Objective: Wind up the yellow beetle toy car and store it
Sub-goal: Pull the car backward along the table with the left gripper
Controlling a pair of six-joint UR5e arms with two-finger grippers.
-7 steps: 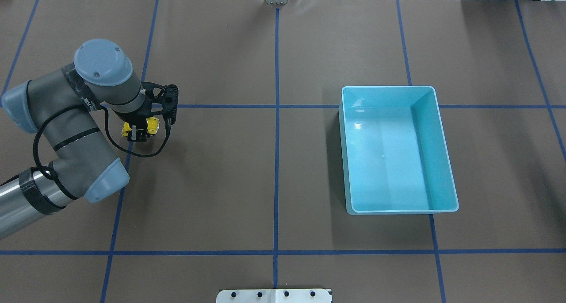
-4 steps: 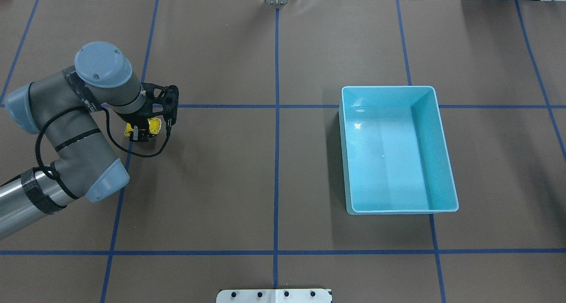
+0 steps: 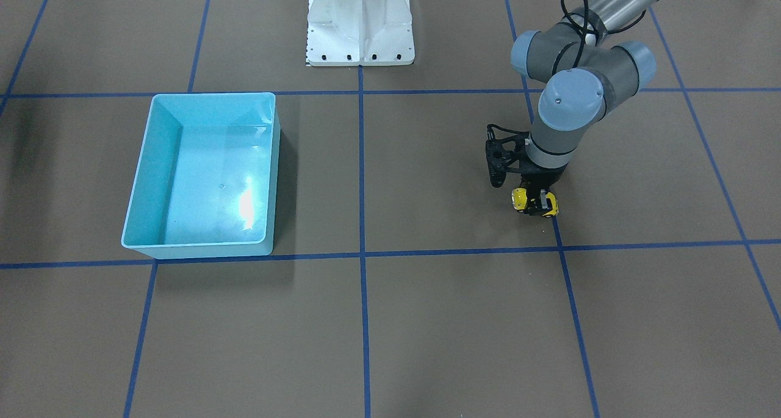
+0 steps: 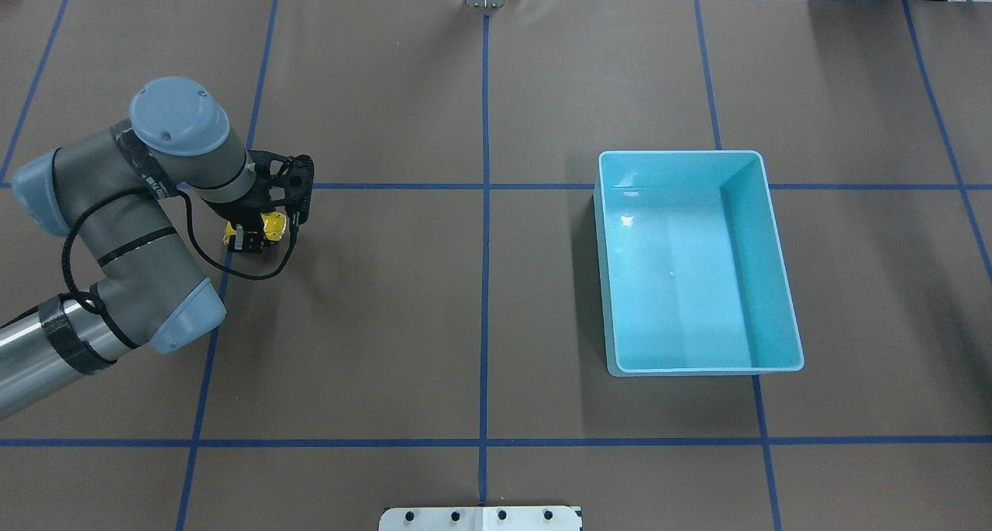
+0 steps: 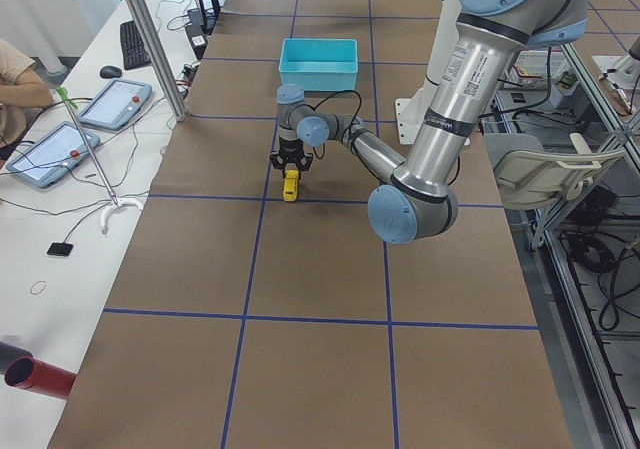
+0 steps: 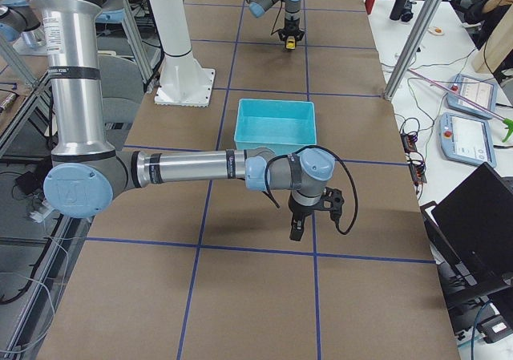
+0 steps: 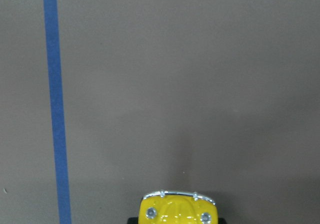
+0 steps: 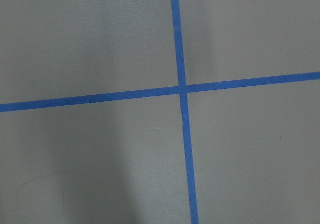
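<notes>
The yellow beetle toy car [image 4: 271,222] is held in my left gripper [image 4: 250,236], which is shut on it from above, at the table's left side beside a blue tape line. From across the table the car [image 3: 520,199] sits low at the table surface under the gripper [image 3: 537,205]; I cannot tell whether its wheels touch. The left wrist view shows the car's nose [image 7: 177,211] at the bottom edge. My right gripper [image 6: 296,230] shows in the exterior right view and at the top edge of the left view, pointing down near the table, and I cannot tell its state.
An empty turquoise bin [image 4: 763,267] stands on the right half of the table, far from the car; it is also seen from across the table [image 3: 198,243]. Blue tape lines grid the brown table cover. A white robot base plate [image 3: 360,52] stands at the robot's edge.
My left gripper, still shut on the car, has lowered slightly. The bin has not moved.
</notes>
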